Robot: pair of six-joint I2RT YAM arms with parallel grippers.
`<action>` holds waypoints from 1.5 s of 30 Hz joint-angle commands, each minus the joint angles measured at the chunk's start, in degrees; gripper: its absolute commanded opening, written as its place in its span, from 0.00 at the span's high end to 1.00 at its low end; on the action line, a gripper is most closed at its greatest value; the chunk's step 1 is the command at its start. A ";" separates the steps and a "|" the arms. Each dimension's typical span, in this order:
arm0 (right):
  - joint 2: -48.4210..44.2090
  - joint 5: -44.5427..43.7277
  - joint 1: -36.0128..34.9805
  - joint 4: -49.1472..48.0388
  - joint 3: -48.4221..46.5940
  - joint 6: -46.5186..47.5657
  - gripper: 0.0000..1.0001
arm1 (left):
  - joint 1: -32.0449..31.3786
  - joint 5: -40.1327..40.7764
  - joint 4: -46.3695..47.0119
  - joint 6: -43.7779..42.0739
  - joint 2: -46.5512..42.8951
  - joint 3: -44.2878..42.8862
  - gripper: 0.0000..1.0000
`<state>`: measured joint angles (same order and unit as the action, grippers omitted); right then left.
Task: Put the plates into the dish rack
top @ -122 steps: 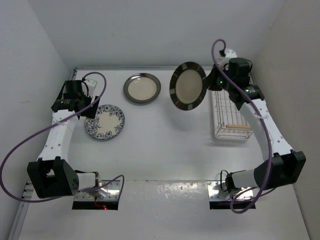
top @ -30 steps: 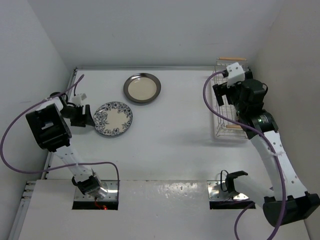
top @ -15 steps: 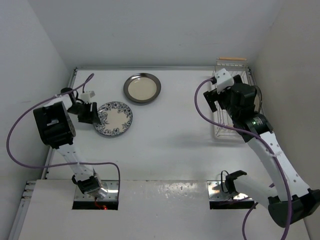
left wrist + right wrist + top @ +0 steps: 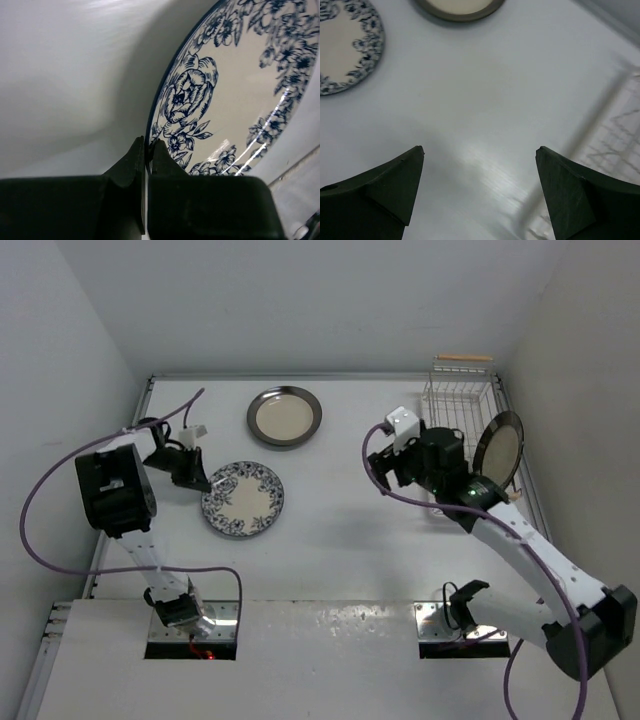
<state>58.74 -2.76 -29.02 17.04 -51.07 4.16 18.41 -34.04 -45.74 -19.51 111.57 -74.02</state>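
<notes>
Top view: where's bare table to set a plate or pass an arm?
Widest bare patch: centre, between the blue-and-white plate and the right fingers. Also the back strip between the dark-rimmed plate and the dish rack. Crowded: the rack's side, blocked-rim plate upright there.

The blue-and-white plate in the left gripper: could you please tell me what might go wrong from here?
The left gripper pinches only the thin rim of the blue-and-white plate, so it may pivot or slip out. The blocked-rim plate stands on edge in the dish rack; loading another beside it could knock it over.
</notes>
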 commanded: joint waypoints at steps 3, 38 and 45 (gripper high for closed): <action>12.31 13.21 -6.56 -14.21 2.55 -15.31 0.09 | -8.56 -2.70 -3.57 -10.72 -15.56 0.01 1.00; 16.86 -7.40 -9.05 -27.70 -9.03 -24.92 1.00 | -16.22 20.50 0.21 3.60 -34.04 -9.21 0.20; 5.60 -28.20 -0.54 -18.11 -17.47 -6.23 1.00 | -14.28 24.46 1.53 5.44 -34.66 -5.53 0.20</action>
<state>68.49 -15.84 -33.36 2.28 -62.28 -12.64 3.62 -13.06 -45.36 -16.78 77.78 -81.01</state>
